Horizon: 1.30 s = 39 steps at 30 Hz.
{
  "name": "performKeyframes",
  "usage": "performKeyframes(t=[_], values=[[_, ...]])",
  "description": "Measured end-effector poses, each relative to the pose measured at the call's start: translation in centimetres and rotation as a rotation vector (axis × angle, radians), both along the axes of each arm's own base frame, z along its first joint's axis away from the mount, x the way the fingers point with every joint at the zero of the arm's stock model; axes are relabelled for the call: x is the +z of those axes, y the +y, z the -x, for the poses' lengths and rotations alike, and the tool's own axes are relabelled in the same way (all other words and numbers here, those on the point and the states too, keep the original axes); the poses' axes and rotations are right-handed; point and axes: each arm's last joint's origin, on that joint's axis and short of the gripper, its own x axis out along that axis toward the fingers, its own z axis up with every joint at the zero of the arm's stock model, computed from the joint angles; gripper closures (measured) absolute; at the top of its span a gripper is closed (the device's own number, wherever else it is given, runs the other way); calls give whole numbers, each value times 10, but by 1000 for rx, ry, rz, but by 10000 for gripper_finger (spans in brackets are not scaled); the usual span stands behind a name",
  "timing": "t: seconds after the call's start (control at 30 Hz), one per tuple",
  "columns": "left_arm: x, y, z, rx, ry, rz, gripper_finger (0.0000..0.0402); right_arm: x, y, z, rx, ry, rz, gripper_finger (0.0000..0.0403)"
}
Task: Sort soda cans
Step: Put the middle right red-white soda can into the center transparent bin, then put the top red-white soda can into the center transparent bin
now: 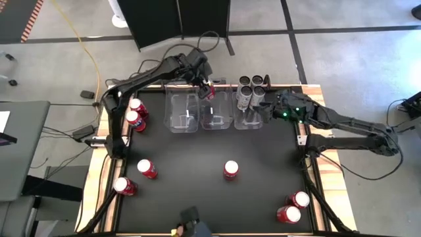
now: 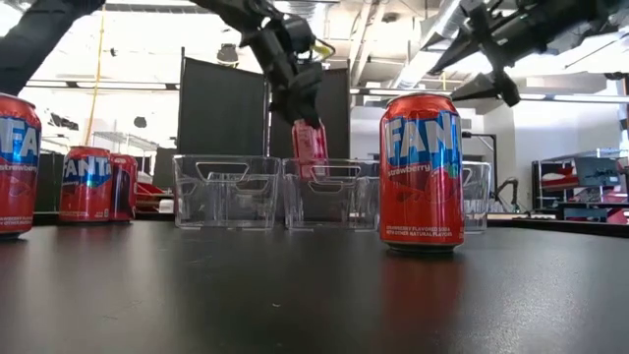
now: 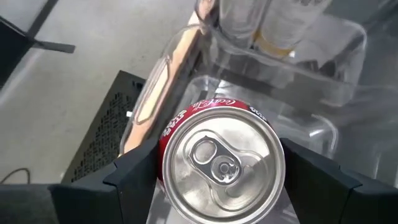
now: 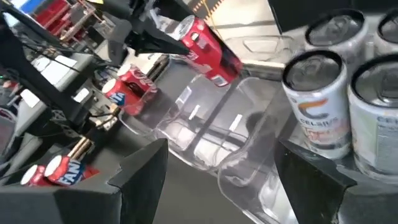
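My left gripper [image 1: 206, 87] is over the middle clear bin [image 1: 216, 120], shut on a red soda can [image 2: 310, 143] with a silver top [image 3: 221, 165]. My right gripper [image 4: 217, 180] is open at the right bin [image 1: 248, 120], touching nothing. Several silver-grey cans [image 1: 251, 87] stand upright in that bin's far part, also in the right wrist view [image 4: 318, 102]. Red cans stand on the black table: two at the left edge [image 1: 134, 113], two near-left [image 1: 146, 168], one in the middle [image 1: 231, 170] and two near-right [image 1: 295, 207]. My left gripper pinches the red can between its two fingers [image 3: 134, 177], which sit on opposite sides of the can's upper wall [image 3: 171, 134]. The fingers come from above, pointing down. The can hangs lifted clear and slightly tilted, its lower end [image 2: 313, 165] about level with the middle bin's rim.
Three clear bins stand side by side at the table's far edge; the left bin [image 1: 183, 118] shows no can in it. A red Fanta can [image 2: 421, 172] stands close to the low camera. Wooden table edges [image 1: 105, 164] frame the black mat.
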Motion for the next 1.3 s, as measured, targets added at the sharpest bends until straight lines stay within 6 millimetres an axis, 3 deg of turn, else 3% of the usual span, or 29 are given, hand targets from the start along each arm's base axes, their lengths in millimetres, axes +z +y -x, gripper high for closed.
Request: performKeyframes(t=[0.4, 0.73, 1.0, 1.3], values=[[-65, 20, -26, -84, 137, 10, 118, -9, -7, -15, -25, 3, -50, 92], [-69, 24, -29, -68, 133, -27, 118, -10, -10, -21, -27, 0, -48, 92], [-67, 32, -30, -7, 161, -151, 28, -10, -11, -21, -33, -10, -43, 92], [-62, 31, -25, 33, 150, -107, 12, -9, -10, -21, -30, -10, -44, 92]])
